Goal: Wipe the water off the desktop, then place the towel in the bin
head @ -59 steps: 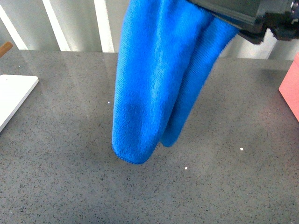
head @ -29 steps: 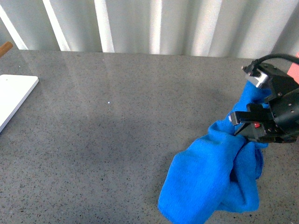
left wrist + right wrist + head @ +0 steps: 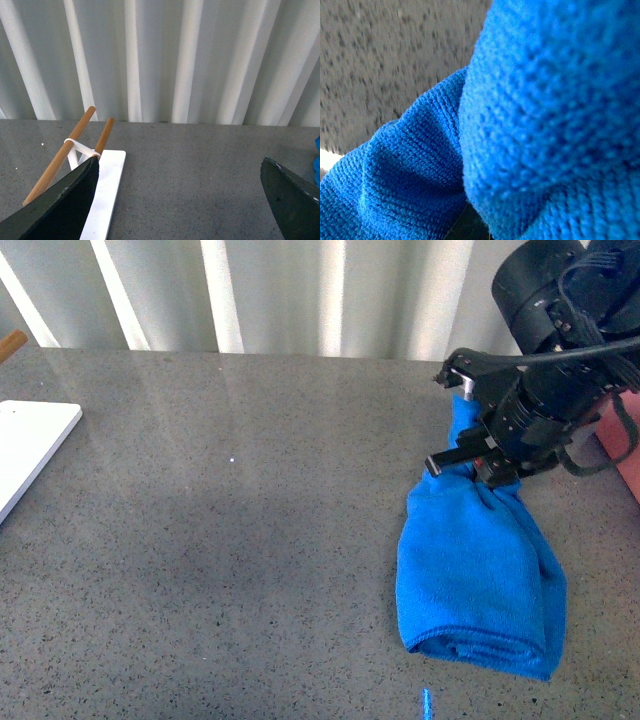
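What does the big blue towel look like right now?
The towel is bright blue, fuzzy microfibre. Its lower part lies folded in long soft folds on the grey speckled desktop, toward the robot's right. Its upper end rises, bunched, into the right gripper, which pinches it.

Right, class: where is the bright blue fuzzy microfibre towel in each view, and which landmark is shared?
Front view: towel lies right of centre, top in right gripper.
Left wrist view: blue sliver at the edge.
Right wrist view: towel fills most of frame.
Shared: speckled dark-grey desktop.
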Robot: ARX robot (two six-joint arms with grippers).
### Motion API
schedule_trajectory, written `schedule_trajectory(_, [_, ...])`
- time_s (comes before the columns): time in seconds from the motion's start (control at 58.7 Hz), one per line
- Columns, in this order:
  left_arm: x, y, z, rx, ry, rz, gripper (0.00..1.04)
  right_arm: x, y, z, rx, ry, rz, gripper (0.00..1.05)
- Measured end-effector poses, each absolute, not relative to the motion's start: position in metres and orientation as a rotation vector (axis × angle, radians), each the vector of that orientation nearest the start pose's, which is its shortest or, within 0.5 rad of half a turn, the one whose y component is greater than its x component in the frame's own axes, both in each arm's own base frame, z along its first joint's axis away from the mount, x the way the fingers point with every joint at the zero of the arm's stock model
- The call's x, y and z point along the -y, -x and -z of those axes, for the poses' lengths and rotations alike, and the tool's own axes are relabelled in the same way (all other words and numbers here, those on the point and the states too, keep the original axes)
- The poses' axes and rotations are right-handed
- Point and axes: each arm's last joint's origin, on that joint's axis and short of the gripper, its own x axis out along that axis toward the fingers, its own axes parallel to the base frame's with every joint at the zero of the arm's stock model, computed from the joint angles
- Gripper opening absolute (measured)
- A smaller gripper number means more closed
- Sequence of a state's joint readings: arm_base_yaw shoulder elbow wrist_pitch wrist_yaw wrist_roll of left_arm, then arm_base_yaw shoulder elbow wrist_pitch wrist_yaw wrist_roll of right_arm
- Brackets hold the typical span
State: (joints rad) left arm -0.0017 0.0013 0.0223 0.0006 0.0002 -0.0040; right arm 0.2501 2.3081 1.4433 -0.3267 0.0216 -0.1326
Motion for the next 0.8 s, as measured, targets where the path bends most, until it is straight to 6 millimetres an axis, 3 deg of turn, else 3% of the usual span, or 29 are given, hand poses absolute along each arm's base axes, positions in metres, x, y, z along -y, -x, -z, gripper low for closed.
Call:
schedule_trajectory(0.187, [0.000,-0.096,-0.171,0.022,0.004,0.002,0.98,-0.139,-0.445,-0.072,-1.115,0.289,-0.344,0.04])
schedule_trajectory(0.307, [0.000,-0.096,-0.171,0.022,0.004,0.002,0.98,-0.164,-0.444,-0.079,-1.098,0.289,-0.431,0.04])
schedule_trajectory(0.545, [0.000,-0.096,-0.171,0.022,0.004,0.002,0.98,-0.204,-0.412,-0.094,-1.091,0.305,-0.607,0.04])
schedule_trajectory(0.801, [0.000,-0.096,-0.171,0.022,0.004,0.002,0.98,-0.203,-0.375,-0.110,-1.104,0.304,-0.684,0.04])
